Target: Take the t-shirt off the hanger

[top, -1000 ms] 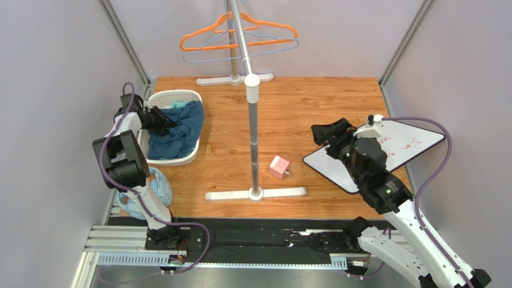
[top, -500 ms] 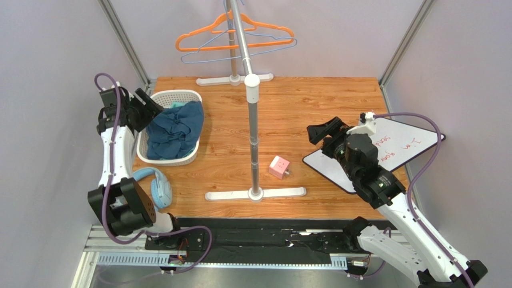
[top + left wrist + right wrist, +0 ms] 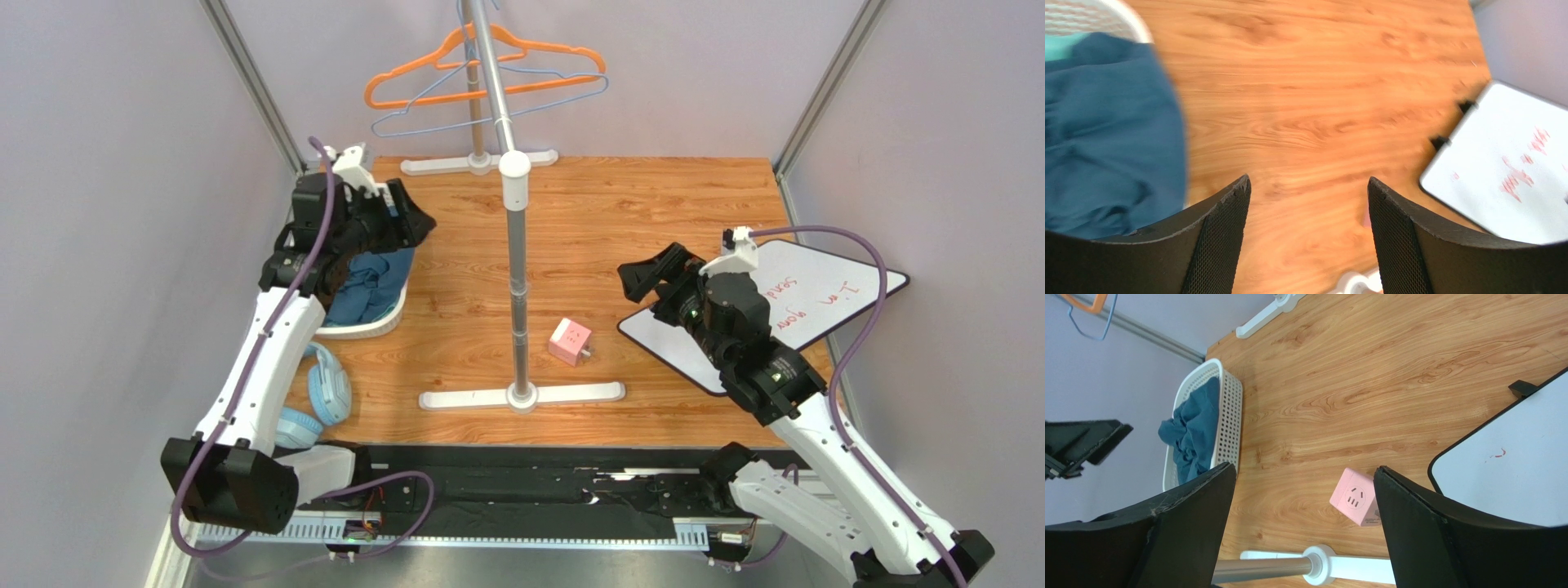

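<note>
A dark blue t-shirt (image 3: 366, 279) lies crumpled in a white basket (image 3: 368, 324) at the table's left; it also shows in the left wrist view (image 3: 1106, 135) and the right wrist view (image 3: 1189, 432). An orange hanger (image 3: 456, 67) and a thin blue hanger (image 3: 515, 104) hang bare on the rack's rail. My left gripper (image 3: 411, 223) is open and empty, raised above the basket's right rim. My right gripper (image 3: 644, 279) is open and empty, held above the table right of the rack pole (image 3: 518, 245).
A pink socket cube (image 3: 570, 341) lies right of the pole, near the rack's white foot (image 3: 521, 396). A whiteboard (image 3: 785, 312) lies at the right. Blue headphones (image 3: 321, 390) lie at the front left.
My left arm has swung up and right, from the basket's left side to above its right rim. My right gripper has edged slightly left. The shirt stays in the basket.
</note>
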Action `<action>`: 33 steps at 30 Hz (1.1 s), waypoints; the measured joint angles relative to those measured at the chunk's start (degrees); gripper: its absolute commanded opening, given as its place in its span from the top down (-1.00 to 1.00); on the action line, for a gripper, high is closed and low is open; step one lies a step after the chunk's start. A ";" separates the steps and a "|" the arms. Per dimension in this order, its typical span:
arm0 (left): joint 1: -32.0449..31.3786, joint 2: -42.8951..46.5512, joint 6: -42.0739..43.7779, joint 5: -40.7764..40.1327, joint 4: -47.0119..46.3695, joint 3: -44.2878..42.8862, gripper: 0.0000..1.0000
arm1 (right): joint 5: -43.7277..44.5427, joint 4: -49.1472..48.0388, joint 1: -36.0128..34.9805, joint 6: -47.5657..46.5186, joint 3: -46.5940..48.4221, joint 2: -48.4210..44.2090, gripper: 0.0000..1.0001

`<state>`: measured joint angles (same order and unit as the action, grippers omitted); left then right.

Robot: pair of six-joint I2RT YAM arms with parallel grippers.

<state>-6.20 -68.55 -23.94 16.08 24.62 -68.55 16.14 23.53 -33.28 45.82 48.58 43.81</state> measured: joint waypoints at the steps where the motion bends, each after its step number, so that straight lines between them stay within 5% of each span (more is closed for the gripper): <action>1: -1.68 0.20 0.33 0.37 -0.22 0.00 -0.48 | -1.20 0.17 0.00 -1.20 0.00 -0.26 -0.80; 8: -14.38 5.86 2.29 -1.84 -0.87 4.35 -0.46 | -13.16 0.70 0.00 -9.46 -1.38 -3.50 -0.82; 14: -14.99 26.23 0.85 -3.06 -3.91 17.46 -0.47 | -26.18 3.48 0.02 -15.91 -4.57 -10.43 -0.88; 23: -15.15 60.00 -13.42 13.20 -14.75 39.01 -0.49 | -39.69 1.64 0.04 -16.31 -13.49 -28.94 -0.95; 33: -15.72 68.11 -25.35 23.41 -18.84 56.74 -0.50 | -47.74 -1.51 0.04 -7.15 -29.49 -42.18 -0.94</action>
<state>-21.91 -0.45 -49.30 39.48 5.78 -11.81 -31.59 22.02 -33.23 38.68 19.09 1.63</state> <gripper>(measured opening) 0.753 0.971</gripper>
